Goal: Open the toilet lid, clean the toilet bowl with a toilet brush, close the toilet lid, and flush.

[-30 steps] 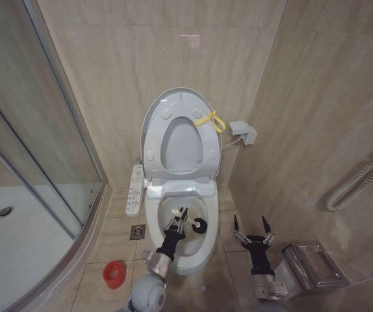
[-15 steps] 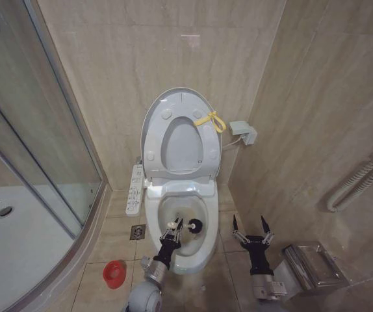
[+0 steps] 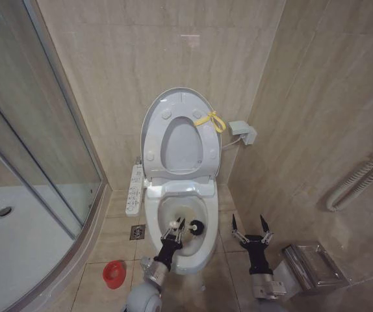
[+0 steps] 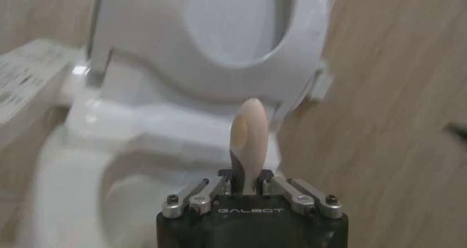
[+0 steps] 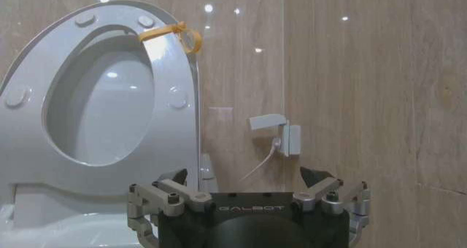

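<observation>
The toilet lid stands upright against the wall with the seat ring raised against it, a yellow cord loop at its edge. In the right wrist view the toilet lid and the cord loop show again. Below lies the open toilet bowl. My left gripper hangs over the bowl's front, shut on the toilet brush's pale handle. The black brush head sits inside the bowl to the gripper's right. My right gripper is open, right of the bowl, holding nothing.
A red brush holder sits on the floor left of the bowl, near a floor drain. A glass shower enclosure and its tray take the left side. A steel paper holder and hose are on the right wall.
My left gripper has drawn back a little toward the bowl's front, and the black brush head has shifted slightly left with it. The right gripper has barely moved.
</observation>
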### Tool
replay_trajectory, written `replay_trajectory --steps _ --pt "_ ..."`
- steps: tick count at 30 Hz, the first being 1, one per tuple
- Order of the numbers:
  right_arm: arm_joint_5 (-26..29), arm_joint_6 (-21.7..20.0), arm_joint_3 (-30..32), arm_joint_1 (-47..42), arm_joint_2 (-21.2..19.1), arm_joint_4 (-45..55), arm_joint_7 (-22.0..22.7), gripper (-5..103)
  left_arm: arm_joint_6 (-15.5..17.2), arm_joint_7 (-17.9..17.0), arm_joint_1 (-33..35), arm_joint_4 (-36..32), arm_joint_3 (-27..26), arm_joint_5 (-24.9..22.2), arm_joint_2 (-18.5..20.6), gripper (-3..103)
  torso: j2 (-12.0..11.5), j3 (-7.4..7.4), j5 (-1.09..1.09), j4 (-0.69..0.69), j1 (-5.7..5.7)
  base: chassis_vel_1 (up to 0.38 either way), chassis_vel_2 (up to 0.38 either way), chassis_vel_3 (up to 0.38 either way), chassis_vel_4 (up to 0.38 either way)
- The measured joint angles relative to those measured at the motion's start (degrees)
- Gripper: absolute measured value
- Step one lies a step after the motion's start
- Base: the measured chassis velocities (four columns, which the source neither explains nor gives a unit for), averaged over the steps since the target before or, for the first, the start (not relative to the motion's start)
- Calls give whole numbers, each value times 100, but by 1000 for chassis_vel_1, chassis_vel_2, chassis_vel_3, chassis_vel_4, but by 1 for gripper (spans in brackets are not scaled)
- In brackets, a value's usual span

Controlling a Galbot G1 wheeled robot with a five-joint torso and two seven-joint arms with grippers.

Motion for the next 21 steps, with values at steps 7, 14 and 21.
replay_trajectory --steps 7,14,21 --pt "-10 -10 -5 8 10 -4 -2 100 129 -112 -10 -101 21 -12 4 19 -1 0 0 -1 0 0 0 0 0" --pt "-15 -8 26 -33 -11 38 -3 100 258 -112 368 -1367 69 -112 211 19 -1 0 0 -1 0 0 0 0 0" --pt "-47 3 21 -56 34 63 -3 100 624 -620 624 -1505 18 -4 541 17 -1 0 0 -1 0 0 0 0 0"
